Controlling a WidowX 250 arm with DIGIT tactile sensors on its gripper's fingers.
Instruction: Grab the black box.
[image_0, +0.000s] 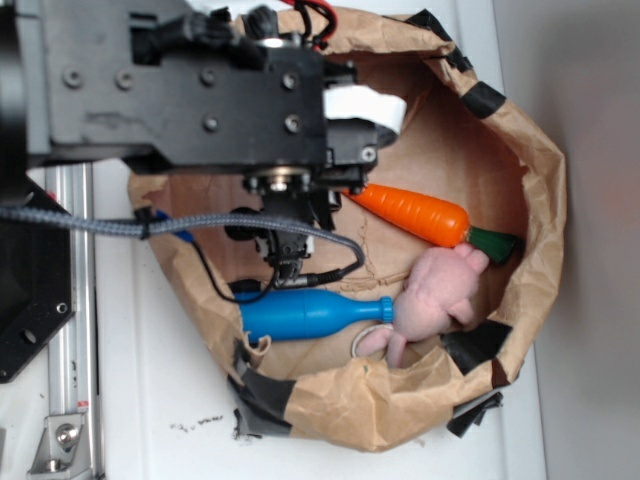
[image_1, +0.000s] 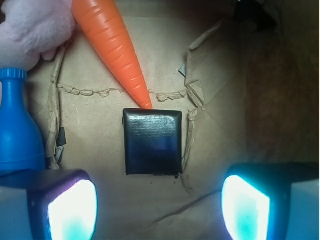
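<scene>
- The gripper (image_1: 159, 202) is spread wide in the wrist view: the two fingertips (image_1: 70, 207) sit at the bottom corners of the frame with a big stretch of bare paper between them. Nothing is pinched and the pads touch nothing that I can see.
- The black box (image_1: 152, 142) lies flat on the brown paper floor, in line with the gap between the fingertips but just beyond them, clear of both.
- The box looks like a small glossy squarish thing with rounded edges and a slightly wrinkly, taped-looking surface, plus a bluish sheen near the middle.
- The orange carrot (image_1: 112, 45) points its tip right at the far edge of the box, pretty much touching it.
- A blue plastic bottle (image_1: 17, 132) stands off to the left of the box, well apart from it, and a pink plush toy (image_1: 30, 30) sits in the corner beyond the bottle.
- From the exterior view, everything sits inside a crumpled brown paper bag (image_0: 520, 150) patched with black tape. The arm hangs over the box's spot, so the box itself is hidden there.
</scene>
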